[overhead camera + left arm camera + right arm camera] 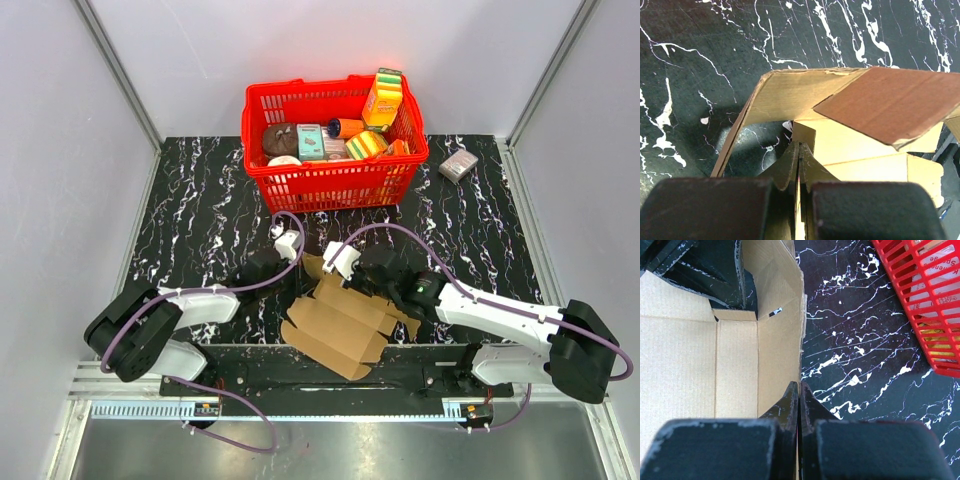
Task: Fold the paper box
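Observation:
The paper box (pixel 340 328) is a brown cardboard sheet, partly folded, lying near the table's front edge between my two arms. My left gripper (pixel 303 268) reaches in from the left and is shut on a thin upright flap (pixel 804 134) of it. One panel (pixel 890 105) rises at an angle above that flap in the left wrist view. My right gripper (pixel 352 283) comes in from the right. It is shut on the edge of a raised side wall (pixel 777 335), next to the flat inner panels (pixel 680 365). The left gripper's dark fingers (pixel 715 275) show beyond them.
A red plastic basket (pixel 330 185) full of colourful packages stands at the back centre; its corner (pixel 920 300) shows in the right wrist view. A small grey-pink box (pixel 458 165) lies to its right. Black marble tabletop (pixel 200 220) surrounds the cardboard.

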You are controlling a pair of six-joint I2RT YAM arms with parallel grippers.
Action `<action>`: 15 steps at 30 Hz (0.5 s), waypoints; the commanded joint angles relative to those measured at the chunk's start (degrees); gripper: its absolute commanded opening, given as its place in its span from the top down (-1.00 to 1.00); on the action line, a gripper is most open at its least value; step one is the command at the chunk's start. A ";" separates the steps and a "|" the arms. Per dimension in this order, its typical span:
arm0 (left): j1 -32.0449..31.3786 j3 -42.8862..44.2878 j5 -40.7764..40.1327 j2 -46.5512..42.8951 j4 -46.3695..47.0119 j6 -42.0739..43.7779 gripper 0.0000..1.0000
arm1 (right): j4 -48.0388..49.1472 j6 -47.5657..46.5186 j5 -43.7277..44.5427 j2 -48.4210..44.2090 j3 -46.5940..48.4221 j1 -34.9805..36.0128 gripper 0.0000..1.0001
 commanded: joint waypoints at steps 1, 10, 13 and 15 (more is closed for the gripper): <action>-0.63 -0.48 1.70 -1.50 4.36 -0.16 1.00 | 0.76 -0.97 -1.06 0.03 -0.03 0.68 1.00; -1.69 -1.27 1.53 -1.15 5.51 -1.13 1.00 | 1.82 -2.46 0.70 -0.06 -0.38 0.59 1.00; -2.04 -2.15 1.44 -1.24 6.47 -1.83 1.00 | 1.90 -2.73 0.44 -0.76 -0.56 0.59 1.00; -2.04 -3.11 1.61 -1.41 7.44 -2.79 1.00 | 1.56 -2.90 -0.61 -1.20 -0.64 0.59 1.00</action>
